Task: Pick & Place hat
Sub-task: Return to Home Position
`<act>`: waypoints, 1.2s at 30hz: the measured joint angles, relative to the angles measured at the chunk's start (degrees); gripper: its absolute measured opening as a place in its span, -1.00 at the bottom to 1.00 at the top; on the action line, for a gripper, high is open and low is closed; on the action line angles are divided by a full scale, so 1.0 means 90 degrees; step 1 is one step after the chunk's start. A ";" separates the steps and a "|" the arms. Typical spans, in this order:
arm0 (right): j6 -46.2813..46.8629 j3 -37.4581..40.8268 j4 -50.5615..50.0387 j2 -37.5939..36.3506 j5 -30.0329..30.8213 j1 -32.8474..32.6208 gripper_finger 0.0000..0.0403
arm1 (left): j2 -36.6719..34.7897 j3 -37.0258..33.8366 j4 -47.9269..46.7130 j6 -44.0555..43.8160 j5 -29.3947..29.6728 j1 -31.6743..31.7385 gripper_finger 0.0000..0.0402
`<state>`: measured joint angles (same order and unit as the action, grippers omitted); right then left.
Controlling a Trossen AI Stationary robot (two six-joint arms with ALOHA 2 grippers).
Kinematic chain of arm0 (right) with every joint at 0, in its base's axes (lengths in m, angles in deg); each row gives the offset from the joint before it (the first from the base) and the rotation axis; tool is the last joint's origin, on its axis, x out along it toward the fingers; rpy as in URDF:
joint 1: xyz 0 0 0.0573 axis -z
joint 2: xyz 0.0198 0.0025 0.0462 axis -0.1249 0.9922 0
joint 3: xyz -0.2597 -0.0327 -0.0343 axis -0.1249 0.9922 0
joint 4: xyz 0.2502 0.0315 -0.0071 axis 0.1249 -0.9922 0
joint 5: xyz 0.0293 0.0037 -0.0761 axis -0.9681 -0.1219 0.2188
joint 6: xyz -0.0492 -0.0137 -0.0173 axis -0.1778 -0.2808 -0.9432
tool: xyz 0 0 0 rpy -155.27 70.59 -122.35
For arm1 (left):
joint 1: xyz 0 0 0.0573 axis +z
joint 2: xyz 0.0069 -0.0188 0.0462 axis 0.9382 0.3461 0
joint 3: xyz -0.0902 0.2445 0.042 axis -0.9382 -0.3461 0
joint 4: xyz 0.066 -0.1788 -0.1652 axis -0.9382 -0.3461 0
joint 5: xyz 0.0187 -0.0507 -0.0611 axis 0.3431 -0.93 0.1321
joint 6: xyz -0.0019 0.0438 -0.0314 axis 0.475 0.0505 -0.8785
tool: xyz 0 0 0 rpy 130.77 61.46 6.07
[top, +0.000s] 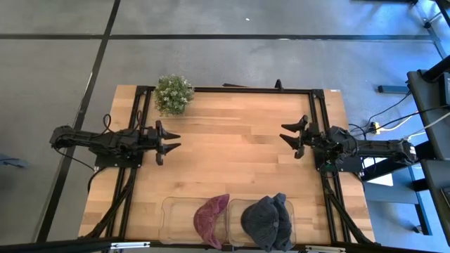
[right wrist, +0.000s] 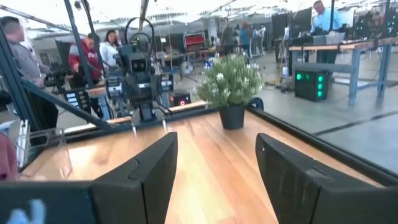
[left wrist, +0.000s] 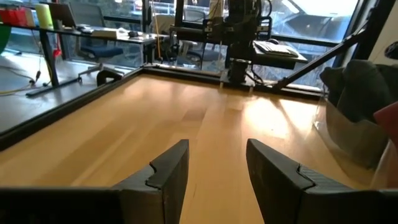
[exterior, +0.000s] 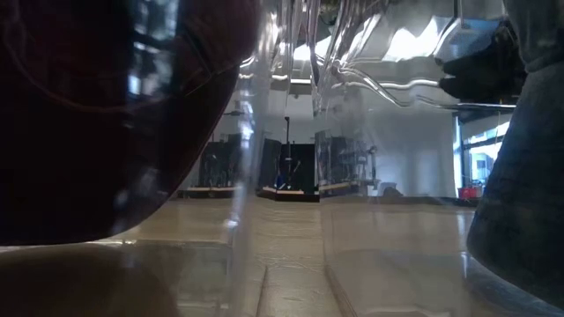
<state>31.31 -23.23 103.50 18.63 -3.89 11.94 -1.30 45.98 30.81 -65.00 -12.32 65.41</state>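
A maroon hat [top: 211,219] lies in the left of two clear bins at the table's near edge, leaning on the wall shared by the two bins. A dark grey hat [top: 267,221] fills the right bin. In the low view the maroon hat [exterior: 106,114] and the grey hat [exterior: 520,176] show close up through the clear walls. My left gripper [top: 172,140] hovers open over the table's left part, and my right gripper [top: 287,137] hovers open over the right part. Both are far from the hats. The left wrist view shows the grey hat [left wrist: 360,93] in its bin.
A small potted plant [top: 174,93] stands at the far left corner, also seen in the right wrist view as the plant [right wrist: 231,84]. The clear bins [top: 169,211] take up the near edge. A black frame [top: 232,89] runs along the far edge. People stand in the room beyond.
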 joint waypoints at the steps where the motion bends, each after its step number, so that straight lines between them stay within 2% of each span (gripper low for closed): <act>1: 0.0000 0.0000 -0.0018 0.0000 0.0002 -0.0001 0.08 | -0.0002 0.0000 0.0002 0.0000 0.0031 0.0000 -0.22; 5: -0.0049 0.0000 -0.0097 -0.0007 0.0032 -0.0001 0.08 | 0.0000 0.0000 0.0007 0.0180 0.0110 0.0000 -0.22; 15: 0.0047 0.0000 -0.0948 -0.0007 0.0820 0.0000 0.08 | 0.0000 0.0000 0.0009 0.0574 0.0125 0.0000 -0.22; 21: 0.0337 0.0000 -0.1378 -0.0218 0.0793 -0.0001 0.08 | 0.0000 0.0000 0.0009 0.0498 0.0125 0.0000 -0.22; 27: -0.0169 0.0000 -0.1476 -0.0846 0.0112 -0.0006 0.08 | 0.0000 0.0000 0.0009 0.0498 0.0125 0.0000 -0.22; 36: -0.0342 0.0000 -0.1470 -0.0993 0.0108 -0.0004 0.08 | 0.0000 0.0000 0.0009 0.0498 0.0125 0.0000 -0.22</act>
<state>28.23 -23.23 90.27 9.69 -2.92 11.91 -1.30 45.98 30.90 -60.52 -11.19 65.41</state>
